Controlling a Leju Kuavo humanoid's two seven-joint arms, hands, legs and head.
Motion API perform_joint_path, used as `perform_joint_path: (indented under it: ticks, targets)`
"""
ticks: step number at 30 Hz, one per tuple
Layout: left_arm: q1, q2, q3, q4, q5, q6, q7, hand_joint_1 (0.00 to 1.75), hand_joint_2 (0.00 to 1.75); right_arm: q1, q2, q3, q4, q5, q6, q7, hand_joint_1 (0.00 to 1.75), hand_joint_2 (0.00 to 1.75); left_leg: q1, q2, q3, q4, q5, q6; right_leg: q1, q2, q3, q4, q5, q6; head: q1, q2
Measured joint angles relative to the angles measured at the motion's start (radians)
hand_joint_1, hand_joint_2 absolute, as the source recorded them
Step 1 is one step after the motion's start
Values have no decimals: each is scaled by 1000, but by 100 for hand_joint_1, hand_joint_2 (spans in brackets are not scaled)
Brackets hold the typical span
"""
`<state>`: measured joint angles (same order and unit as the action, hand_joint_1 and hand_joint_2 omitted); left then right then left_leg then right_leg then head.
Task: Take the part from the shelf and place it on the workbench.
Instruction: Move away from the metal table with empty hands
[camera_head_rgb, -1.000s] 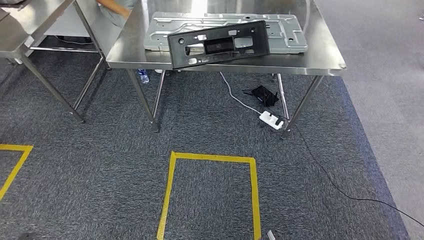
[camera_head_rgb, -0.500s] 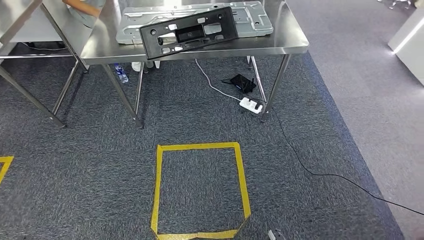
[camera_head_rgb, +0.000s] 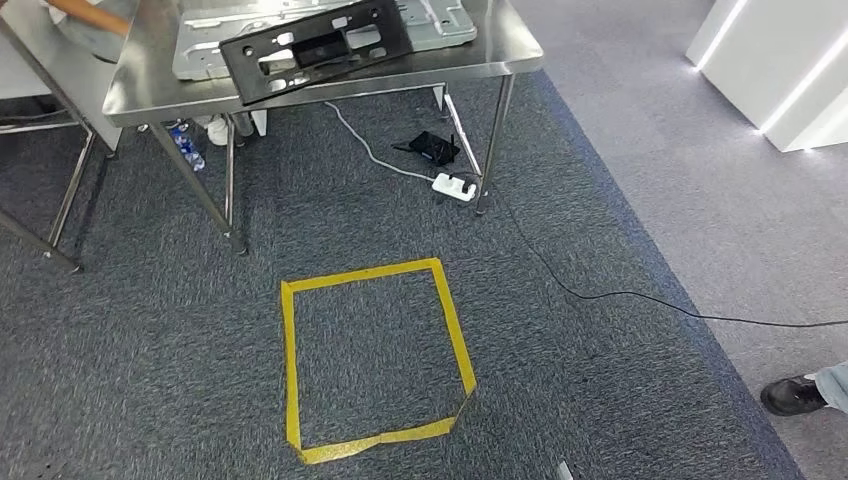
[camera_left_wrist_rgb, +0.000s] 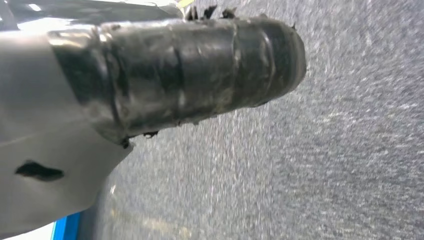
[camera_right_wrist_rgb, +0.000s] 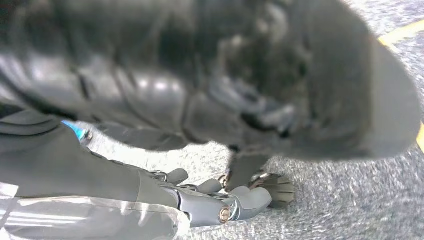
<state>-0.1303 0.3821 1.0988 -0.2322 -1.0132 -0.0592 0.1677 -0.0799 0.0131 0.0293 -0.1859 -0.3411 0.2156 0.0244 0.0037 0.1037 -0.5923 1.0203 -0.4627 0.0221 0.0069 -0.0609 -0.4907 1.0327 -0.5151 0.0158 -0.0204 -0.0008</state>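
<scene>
A black plastic part (camera_head_rgb: 315, 48) with several cut-outs lies flat on the steel workbench (camera_head_rgb: 500, 55), resting partly on a silver stamped metal plate (camera_head_rgb: 440, 20) near the bench's front edge. My left hand (camera_left_wrist_rgb: 190, 70) hangs over grey carpet; its taped thumb shows with nothing against it, and its fingers are hidden. My right hand (camera_right_wrist_rgb: 200, 100) hangs blurred over the carpet, its fingers (camera_right_wrist_rgb: 235, 200) loosely apart and holding nothing.
A yellow tape square (camera_head_rgb: 290, 360) marks the carpet in front of me. A white power strip (camera_head_rgb: 455, 186) and black cable (camera_head_rgb: 600, 295) lie by the bench leg. A person's shoe (camera_head_rgb: 795, 395) stands at the right, white cabinets (camera_head_rgb: 780, 60) farther back, a second table (camera_head_rgb: 40, 60) on the left.
The whole picture has shifted: my view has turned right, so the bench slid to the upper left. The shoe and white cabinets came into view. The part has not moved.
</scene>
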Motion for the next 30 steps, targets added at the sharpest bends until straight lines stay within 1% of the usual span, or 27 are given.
perform_joint_path:
  ticks: [1,3,4,5,6,7,8,9,10,11,12,13,15,16,18,19,20,21,22,23,24,25,26,27,28,29,30]
  targets:
    - [-1,2,0,0,0,-1,0,0,0,-2,-2,-5,0,-6,4,0,0,0,1,11,-3,2,6,-5,6,-2,13,-33,-12,-6,0,0]
    - [-4,5,0,0,0,-6,0,0,0,0,-5,-18,0,-23,15,-2,0,0,5,26,-6,1,17,-17,8,14,1,-46,1,-22,0,0]
    - [-4,5,0,1,1,-8,1,0,0,1,-6,-24,1,-33,22,-4,0,0,8,15,-12,10,4,-24,8,23,-7,-48,11,-32,0,0]
    - [-2,5,0,1,1,-9,2,0,0,2,-6,-30,1,-44,29,-6,0,0,10,-9,-23,34,-26,-30,6,31,-18,-51,23,-41,-1,0]
    - [1,7,0,2,1,-10,2,0,0,2,-7,-37,2,-56,38,-9,0,0,11,-40,-37,76,-73,-34,5,41,-30,-51,34,-48,-2,0]
    - [4,8,-1,2,1,-11,3,0,0,2,-8,-43,2,-67,47,-11,0,0,12,-69,-53,135,-126,-37,6,52,-46,-50,47,-52,-3,0]
    - [6,10,-1,2,1,-11,3,0,0,1,-8,-48,2,-76,55,-14,0,0,12,-85,-65,195,-167,-37,7,63,-61,-49,58,-55,-3,0]
    - [7,11,-1,2,1,-12,3,0,0,1,-9,-54,2,-83,62,-17,0,0,12,-93,-69,241,-186,-37,9,76,-76,-46,70,-56,-3,0]
    - [6,11,-1,3,1,-12,4,0,0,0,-9,-58,2,-86,66,-18,0,0,11,-96,-61,262,-181,-34,10,88,-92,-42,81,-56,-3,0]
    - [6,11,-1,3,1,-13,4,0,0,0,-9,-61,2,-88,69,-19,0,0,10,-98,-38,252,-157,-31,10,101,-109,-36,92,-55,-3,0]
    - [5,12,-1,4,1,-14,3,0,0,1,-9,-64,2,-90,70,-19,0,0,9,-104,-1,211,-125,-26,10,114,-126,-29,103,-54,-3,0]
    - [4,14,-1,4,1,-14,2,0,0,1,-9,-68,2,-94,71,-19,0,0,8,-120,45,148,-103,-20,10,126,-143,-22,112,-51,-3,0]
    - [2,21,-1,4,1,-16,0,0,0,0,-9,-78,2,-118,81,-15,0,0,7,-154,130,17,-101,-10,11,148,-167,-12,132,-44,-3,0]
    - [1,24,-1,4,1,-17,-2,0,0,1,-9,-84,2,-137,90,-11,0,0,5,-164,150,-21,-110,-7,11,158,-172,-12,142,-39,-3,0]
    - [-1,27,-1,4,1,-19,-4,0,0,3,-10,-101,4,-167,107,-4,0,0,3,-150,149,-38,-104,-1,11,179,-178,-21,166,-26,-5,0]
    - [-4,28,-1,5,1,-19,-4,0,0,5,-10,-110,5,-177,111,-2,0,0,4,-138,142,-42,-94,3,11,175,-184,-19,164,-21,-6,0]
    - [-6,29,-1,5,1,-20,-5,0,0,6,-11,-119,6,-186,113,1,0,0,6,-125,133,-45,-81,10,11,157,-194,-5,144,-16,-4,0]
    - [-7,29,-1,6,1,-20,-5,0,0,8,-11,-127,7,-195,115,4,0,0,7,-111,121,-49,-69,16,11,131,-206,27,104,-13,0,0]
    - [-6,30,-1,6,1,-21,-6,0,0,7,-10,-135,7,-204,116,6,0,0,6,-98,109,-50,-58,21,6,100,-221,81,45,-9,3,0]
    - [-4,31,-1,6,1,-21,-6,0,0,7,-10,-143,7,-210,115,8,0,0,5,-86,94,-50,-47,24,1,81,-233,144,-10,-3,6,0]
    - [-3,31,-1,6,2,-22,-6,0,0,7,-9,-150,7,-214,113,9,0,0,4,-73,82,-49,-37,24,-6,72,-241,206,-46,3,6,0]
    - [-3,32,-1,6,4,-22,-4,0,0,6,-9,-157,7,-213,110,9,0,0,3,-61,69,-47,-26,23,-12,69,-242,256,-57,9,7,0]
    - [-4,32,-1,6,9,-22,-1,0,0,6,-9,-163,7,-209,105,9,0,0,3,-49,55,-45,-16,21,-18,68,-234,284,-41,14,7,0]
    - [-4,32,-1,6,18,-22,4,0,0,6,-6,-168,7,-203,101,9,0,0,4,-37,39,-41,-8,17,-23,64,-210,283,-10,20,7,0]
    - [-5,32,-1,6,29,-22,8,0,0,6,-2,-171,7,-197,98,9,0,0,4,-25,23,-36,0,12,-27,56,-171,251,21,24,7,0]
    - [-5,32,-1,6,42,-24,6,0,0,6,4,-173,7,-191,97,8,0,0,4,-14,9,-29,6,7,-30,36,-115,188,33,26,7,0]
    - [-4,31,-1,7,54,-30,-2,0,0,5,10,-173,7,-189,97,7,0,0,4,-4,-2,-21,9,1,-29,13,-53,106,26,27,7,0]
